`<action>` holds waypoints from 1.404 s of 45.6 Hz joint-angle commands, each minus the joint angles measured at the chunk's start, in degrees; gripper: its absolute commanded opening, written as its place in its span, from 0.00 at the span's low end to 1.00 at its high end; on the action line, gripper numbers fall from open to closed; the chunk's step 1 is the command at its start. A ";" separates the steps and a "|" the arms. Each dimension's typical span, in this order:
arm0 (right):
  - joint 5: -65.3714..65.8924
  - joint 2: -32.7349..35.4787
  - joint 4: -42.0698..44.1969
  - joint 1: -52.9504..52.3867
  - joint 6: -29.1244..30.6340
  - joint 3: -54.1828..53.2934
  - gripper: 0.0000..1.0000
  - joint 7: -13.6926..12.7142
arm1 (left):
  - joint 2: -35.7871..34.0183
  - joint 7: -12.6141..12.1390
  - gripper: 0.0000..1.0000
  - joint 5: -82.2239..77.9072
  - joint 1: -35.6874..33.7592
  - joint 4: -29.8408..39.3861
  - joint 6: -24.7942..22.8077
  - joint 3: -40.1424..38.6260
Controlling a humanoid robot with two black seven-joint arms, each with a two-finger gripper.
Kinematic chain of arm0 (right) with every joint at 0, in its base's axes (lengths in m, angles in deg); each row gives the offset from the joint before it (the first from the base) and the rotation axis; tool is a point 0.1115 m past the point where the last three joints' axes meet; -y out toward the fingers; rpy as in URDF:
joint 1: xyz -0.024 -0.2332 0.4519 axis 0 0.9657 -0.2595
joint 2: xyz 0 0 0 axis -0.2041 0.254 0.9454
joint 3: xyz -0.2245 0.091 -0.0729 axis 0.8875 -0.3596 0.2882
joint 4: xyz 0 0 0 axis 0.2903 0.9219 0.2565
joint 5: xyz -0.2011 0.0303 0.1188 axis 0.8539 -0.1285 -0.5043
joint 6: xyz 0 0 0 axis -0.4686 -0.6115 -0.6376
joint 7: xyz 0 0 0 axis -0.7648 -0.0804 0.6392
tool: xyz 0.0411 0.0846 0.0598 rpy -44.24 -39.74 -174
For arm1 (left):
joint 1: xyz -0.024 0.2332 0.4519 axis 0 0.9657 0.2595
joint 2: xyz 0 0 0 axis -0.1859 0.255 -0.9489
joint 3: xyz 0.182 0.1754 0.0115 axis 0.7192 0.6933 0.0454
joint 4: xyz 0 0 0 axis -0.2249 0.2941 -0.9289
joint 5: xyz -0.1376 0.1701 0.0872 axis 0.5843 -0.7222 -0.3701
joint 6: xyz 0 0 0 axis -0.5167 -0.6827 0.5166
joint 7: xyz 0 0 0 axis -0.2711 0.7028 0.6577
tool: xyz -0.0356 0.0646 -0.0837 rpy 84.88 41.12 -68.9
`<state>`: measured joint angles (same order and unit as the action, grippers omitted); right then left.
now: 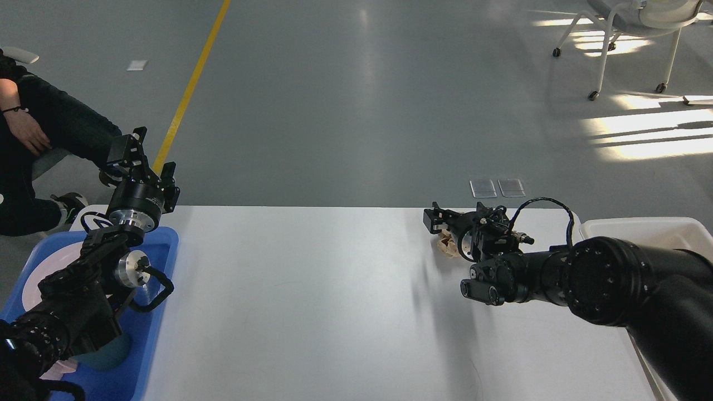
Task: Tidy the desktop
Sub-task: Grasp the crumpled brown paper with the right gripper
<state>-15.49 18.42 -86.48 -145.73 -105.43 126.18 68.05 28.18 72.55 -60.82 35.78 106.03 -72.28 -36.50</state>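
Observation:
The white desktop (312, 301) fills the lower middle of the head view. A crumpled brown paper ball (447, 247) lies near its far right edge, mostly hidden by my right arm. My right gripper (437, 220) is low over the ball, right at its far-left side. It is dark and seen from behind, so I cannot tell its fingers apart. My left gripper (146, 160) is open and empty, raised above the far end of the blue tray (161, 312).
The blue tray at the left edge holds a white plate (47, 278) and a teal cup (106, 356) under my left arm. A deep off-white bin (640, 228) stands at the table's right edge. A seated person (33, 128) is at far left.

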 commanded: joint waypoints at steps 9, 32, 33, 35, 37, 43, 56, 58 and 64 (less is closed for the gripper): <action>3.20 -2.95 5.34 5.45 -3.84 0.05 0.90 -0.01 | 0.00 0.00 0.97 0.00 0.00 0.00 0.00 0.00; 3.20 -3.30 9.38 8.70 -3.67 2.07 0.70 -0.01 | -0.09 0.00 0.97 0.00 0.00 0.00 0.00 0.00; 3.20 -3.30 9.38 8.70 -3.67 2.07 0.70 -0.01 | 0.00 0.00 0.97 0.00 0.00 0.00 0.00 0.00; 3.20 -3.30 9.47 8.70 -3.67 2.07 0.70 -0.01 | 0.00 0.00 0.97 0.00 0.00 0.00 0.00 0.00; 3.20 -3.39 9.47 8.70 -3.67 2.07 0.66 -0.01 | 0.00 0.00 0.97 0.00 0.00 0.00 0.00 0.00; 3.20 -3.39 9.47 9.05 -3.67 2.07 0.57 -0.01 | 0.00 0.00 0.97 0.00 0.00 0.00 0.00 0.00; 3.20 -3.39 9.47 9.14 -3.67 2.07 0.52 -0.01 | -0.09 0.00 0.97 0.00 0.00 0.00 0.00 0.00; 3.20 -3.39 9.47 9.14 -3.58 2.07 0.52 -0.01 | 0.00 0.00 0.97 0.00 0.00 0.00 0.00 0.00; 3.20 -3.39 9.47 9.14 -3.58 1.99 0.49 -0.01 | 0.00 0.00 0.97 0.00 0.00 0.00 0.00 0.00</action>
<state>-12.30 15.02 -77.01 -136.59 -109.05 128.21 68.03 28.17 72.55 -60.82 35.78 106.03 -72.28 -36.50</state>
